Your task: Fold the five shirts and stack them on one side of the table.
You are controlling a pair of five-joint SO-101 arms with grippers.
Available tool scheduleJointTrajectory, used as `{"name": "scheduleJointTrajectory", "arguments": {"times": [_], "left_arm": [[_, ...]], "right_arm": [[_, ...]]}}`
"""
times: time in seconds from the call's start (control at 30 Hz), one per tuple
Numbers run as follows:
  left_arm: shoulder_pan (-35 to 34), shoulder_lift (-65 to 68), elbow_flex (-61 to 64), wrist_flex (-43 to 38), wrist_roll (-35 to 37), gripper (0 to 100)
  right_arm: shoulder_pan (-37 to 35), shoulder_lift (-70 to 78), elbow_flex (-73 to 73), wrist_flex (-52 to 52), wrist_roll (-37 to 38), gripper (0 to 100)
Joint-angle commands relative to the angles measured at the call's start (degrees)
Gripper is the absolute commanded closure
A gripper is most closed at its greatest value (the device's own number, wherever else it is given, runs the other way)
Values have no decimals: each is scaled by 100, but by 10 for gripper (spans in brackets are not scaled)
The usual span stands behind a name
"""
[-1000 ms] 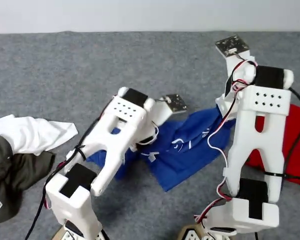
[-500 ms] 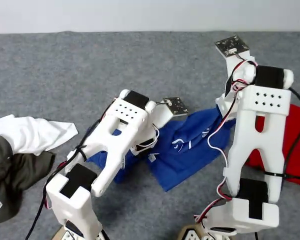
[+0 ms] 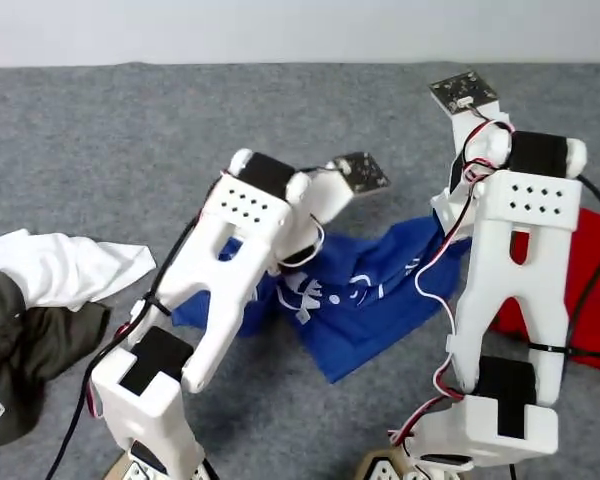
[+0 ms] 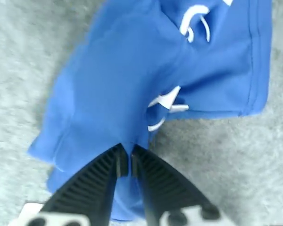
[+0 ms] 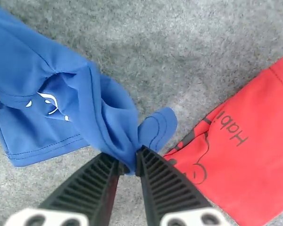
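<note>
Near the middle of the high view you see the blue shirt (image 3: 365, 300). It lies crumpled on the grey table (image 3: 180, 130), between the two white arms. Your left arm comes up from the lower left of the frame and ends over the left part of this shirt. Your left gripper (image 4: 126, 159) has its two black fingers pressed together on a fold of the blue cloth, and the cloth rises into a ridge at the pinch. Your right arm stands at the right side of the frame. Your right gripper (image 5: 128, 162) is also clamped on the blue shirt, at a bunched corner of it.

At the right edge of the high view the red shirt (image 3: 592, 270) lies flat, partly hidden behind the right arm. The pinched blue corner is just beside its edge. At the left edge the white shirt (image 3: 65, 268) rests on the dark shirt (image 3: 15, 350), which fills the lower left corner. Both are well apart from the blue shirt.
</note>
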Motion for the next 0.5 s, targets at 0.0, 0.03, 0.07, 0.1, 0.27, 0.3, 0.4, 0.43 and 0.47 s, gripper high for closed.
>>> {"name": "scheduleJointTrajectory", "arguments": {"times": [0.0,0.03,0.07,0.1,0.27,0.3,0.4,0.43,0.47], "left_arm": [[-44,-308,-286,202,-26,994],[-35,-308,-233,202,-26,993],[-18,-308,-171,202,-26,992],[-9,-308,-119,202,-26,992],[35,-237,66,185,-53,985],[79,-202,119,141,-53,970],[193,62,171,105,-53,908],[202,185,154,105,-35,897],[211,281,145,88,-35,896]], "right_arm": [[-31,-48,-343,75,9,989],[-31,-48,-343,84,9,989],[-31,-40,-343,84,9,989],[-31,-40,-343,84,9,989],[-31,-22,-343,66,18,989],[-31,-22,-343,57,18,989],[-40,-22,-343,31,18,989],[-40,-22,-343,31,18,989],[-48,-22,-343,31,18,989]]}}
